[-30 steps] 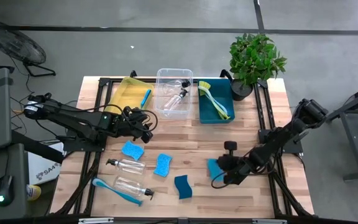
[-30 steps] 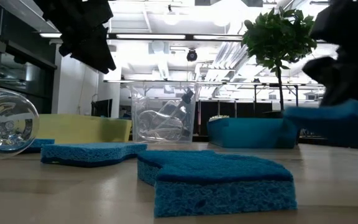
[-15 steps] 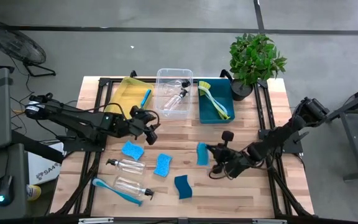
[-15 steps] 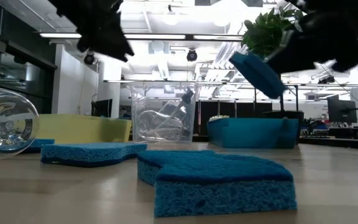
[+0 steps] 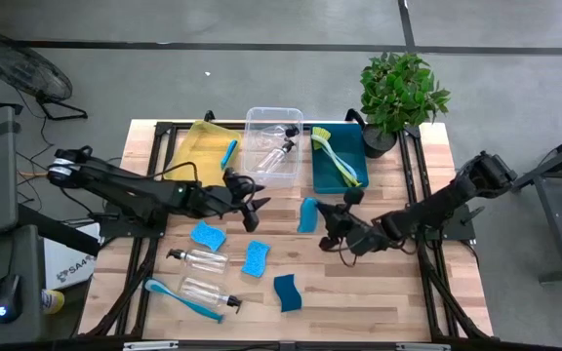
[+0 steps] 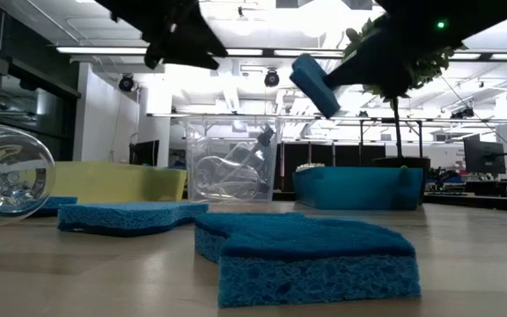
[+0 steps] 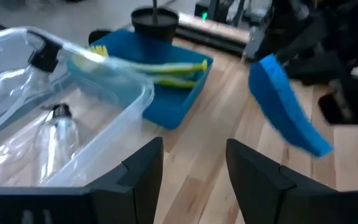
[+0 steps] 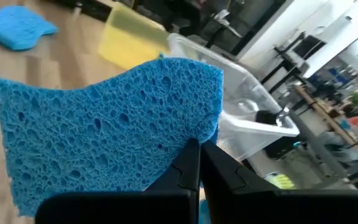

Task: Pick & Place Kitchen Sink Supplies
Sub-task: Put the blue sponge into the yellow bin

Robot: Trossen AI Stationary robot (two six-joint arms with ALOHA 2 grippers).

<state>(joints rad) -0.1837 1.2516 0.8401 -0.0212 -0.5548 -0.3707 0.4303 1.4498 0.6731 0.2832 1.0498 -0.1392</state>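
Kitchen sink supplies, spread over a pale wooden slatted counter point(image 5: 379, 292) and 3 plastic bins.

Item 1: small blue rectangular sponge point(image 5: 307, 214), clamped edge-on in the closed right pincer point(image 5: 322, 216), held in the air above the middle of the counter, just in front of the teal bin point(image 5: 317, 177). In the low view the sponge point(image 6: 314, 85) hangs tilted, well clear of the surface.

Items 2–4: 3 more blue sponges lying flat on the counter: 1 at the left point(image 5: 208, 235), 1 in the middle point(image 5: 256, 258), 1 darker piece nearer the front edge point(image 5: 287, 291).

Items 5–6: 2 clear plastic bottles with black tops, lying on their sides at the front left, 1 point(image 5: 197, 259) behind the other point(image 5: 209, 292).

Item 7: long-handled blue dish brush point(image 5: 176, 297), lying beside the front bottle.

Item 8: yellow-green dish brush point(image 5: 335, 156), lying in the teal bin.

Item 9: clear bottle with black top point(image 5: 275, 154), lying in the clear plastic bin point(image 5: 257, 118).

Item 10: blue-handled brush point(image 5: 228, 152), resting in the yellow bin point(image 5: 189, 146).

Left pincer point(image 5: 258, 210): open, holding nothing, raised above the counter just in front of the clear bin, facing the held sponge.

Potted green plant point(image 5: 398, 93): stands at the counter's far right corner, beside the teal bin.
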